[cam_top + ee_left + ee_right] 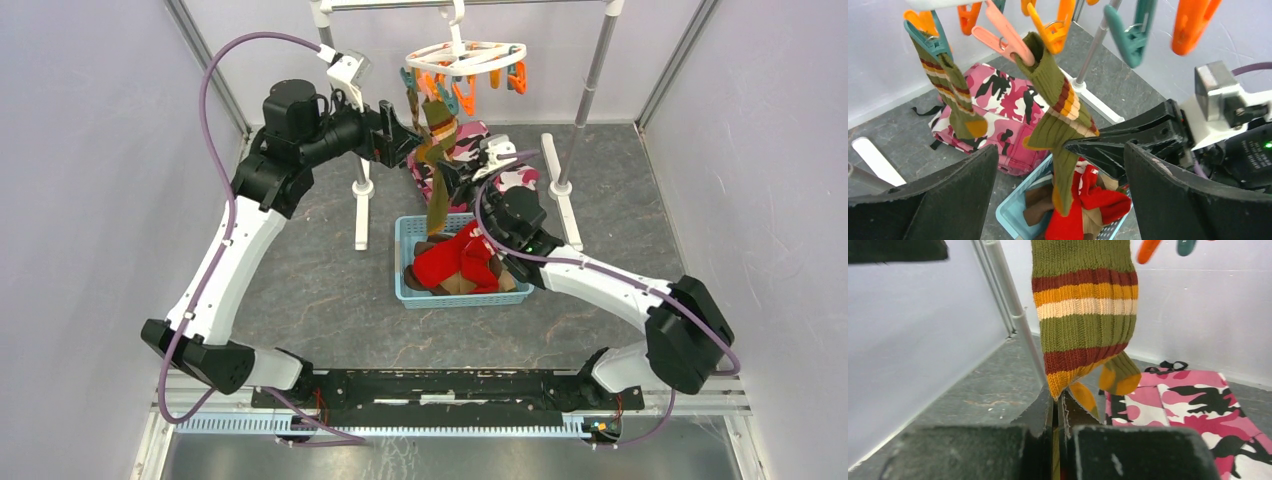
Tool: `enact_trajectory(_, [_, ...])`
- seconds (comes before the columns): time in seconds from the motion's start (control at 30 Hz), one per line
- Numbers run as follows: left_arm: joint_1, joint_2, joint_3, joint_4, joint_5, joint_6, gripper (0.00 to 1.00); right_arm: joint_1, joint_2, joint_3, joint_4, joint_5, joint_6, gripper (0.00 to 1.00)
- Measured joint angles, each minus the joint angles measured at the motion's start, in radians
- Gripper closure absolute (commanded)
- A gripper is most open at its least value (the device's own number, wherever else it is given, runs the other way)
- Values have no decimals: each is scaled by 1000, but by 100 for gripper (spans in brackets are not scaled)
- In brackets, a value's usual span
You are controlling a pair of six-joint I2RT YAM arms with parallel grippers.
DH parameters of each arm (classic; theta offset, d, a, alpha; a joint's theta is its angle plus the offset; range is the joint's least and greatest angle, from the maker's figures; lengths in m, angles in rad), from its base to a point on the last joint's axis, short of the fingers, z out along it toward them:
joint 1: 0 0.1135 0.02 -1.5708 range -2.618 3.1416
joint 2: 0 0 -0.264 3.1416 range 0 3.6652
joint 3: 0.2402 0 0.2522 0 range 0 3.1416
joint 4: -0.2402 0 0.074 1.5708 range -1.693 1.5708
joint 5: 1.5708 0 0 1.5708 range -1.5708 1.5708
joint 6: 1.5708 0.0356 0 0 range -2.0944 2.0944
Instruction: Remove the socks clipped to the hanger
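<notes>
Olive striped sock (1055,95) hangs from a clip on the white hanger (465,55), far centre, hooked on the metal stand (592,80). Your right gripper (1057,412) is closed on this sock's lower part, fabric pinched between its fingers. A second striped sock (950,85) hangs just left of it from a teal clip (923,37). Your left gripper (410,135) is spread wide, a finger on either side of the pinched sock, not touching it. Below, a light blue basket (402,255) on the desk (320,290) holds a red sock (450,262) and brown socks (1037,202). A pink camouflage backpack (1003,110) lies beyond the basket.
</notes>
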Motion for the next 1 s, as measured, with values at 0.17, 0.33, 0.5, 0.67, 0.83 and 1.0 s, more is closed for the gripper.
enact_trajectory(0.17, [0, 0, -34, 5, 9, -14, 6, 10, -50, -24, -34, -60, 84, 100])
enact_trajectory(0.33, [0, 25, -32, 30, 11, -40, 6, 59, -50, -24, -85, -97, 129, 100])
enact_trajectory(0.5, [0, 89, 1, 48, 27, -80, 6, 79, -49, -21, -110, -111, 160, 100])
enact_trajectory(0.67, [0, 177, 54, 65, 38, -104, 7, 81, -44, 0, -115, -118, 178, 100])
enact_trajectory(0.83, [0, 254, 121, 88, 56, -124, 11, 82, -44, 14, -115, -125, 188, 100])
enact_trajectory(1.0, [0, 319, 205, 109, 61, -143, 19, 82, -42, 16, -116, -133, 198, 100])
